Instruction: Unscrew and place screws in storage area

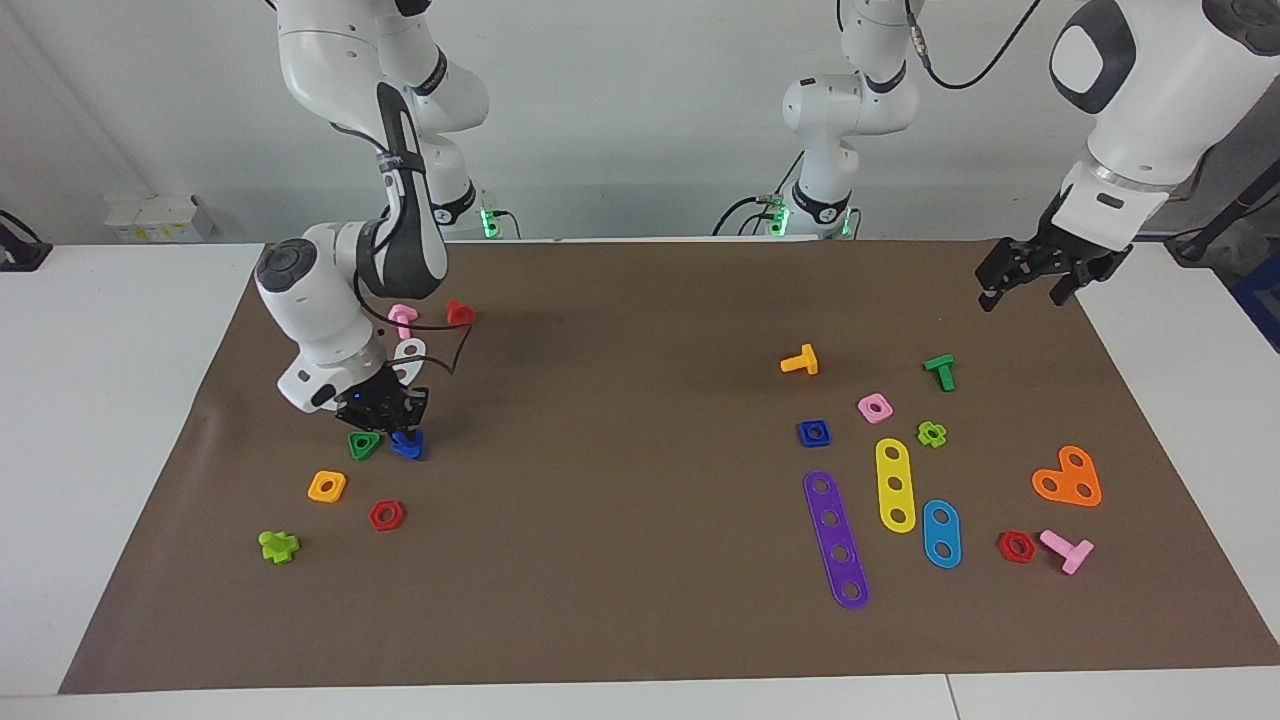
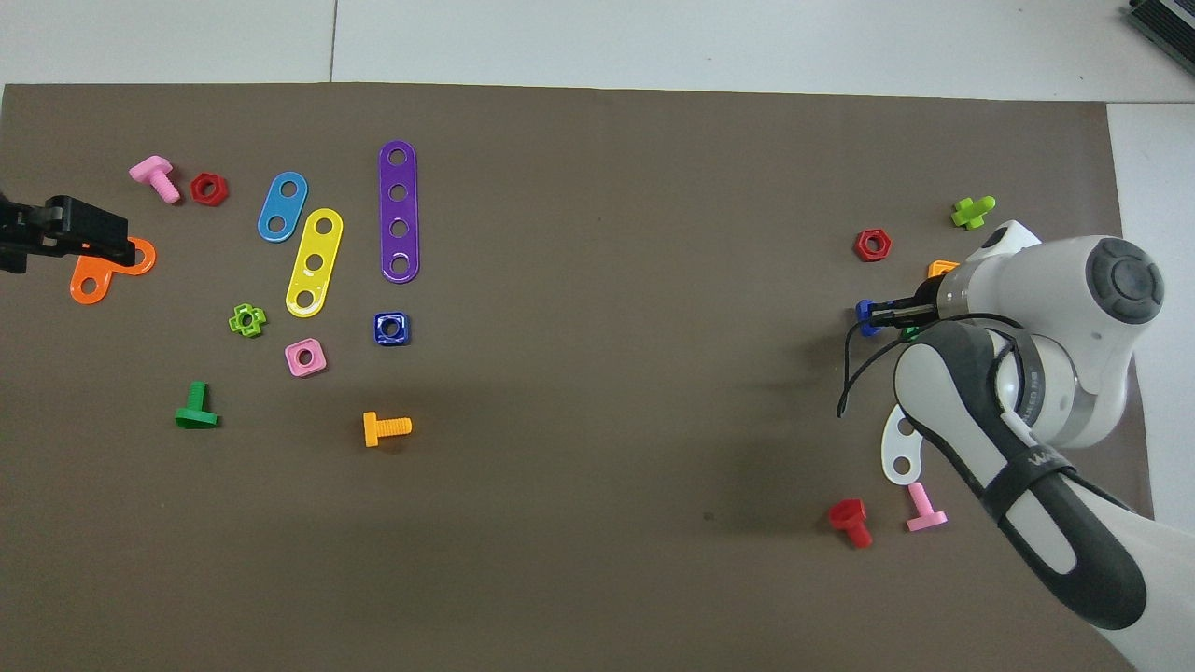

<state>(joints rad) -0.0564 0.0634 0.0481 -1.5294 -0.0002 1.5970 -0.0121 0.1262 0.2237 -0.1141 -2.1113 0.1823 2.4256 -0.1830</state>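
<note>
Bright, even overhead light (soft shadows), sharp focus

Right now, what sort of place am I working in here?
It looks like a robotics lab bench rather than a workshop. A brown paper mat covers a white table, toy parts such as the purple strip and the orange bolt lie on it, and two arm bases stand by a bare wall.

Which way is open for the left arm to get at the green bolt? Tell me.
Probably from straight above: the left gripper, open, hangs over the mat's edge near the green bolt, which stands apart from the light-green nut, with nothing between gripper and bolt.
</note>
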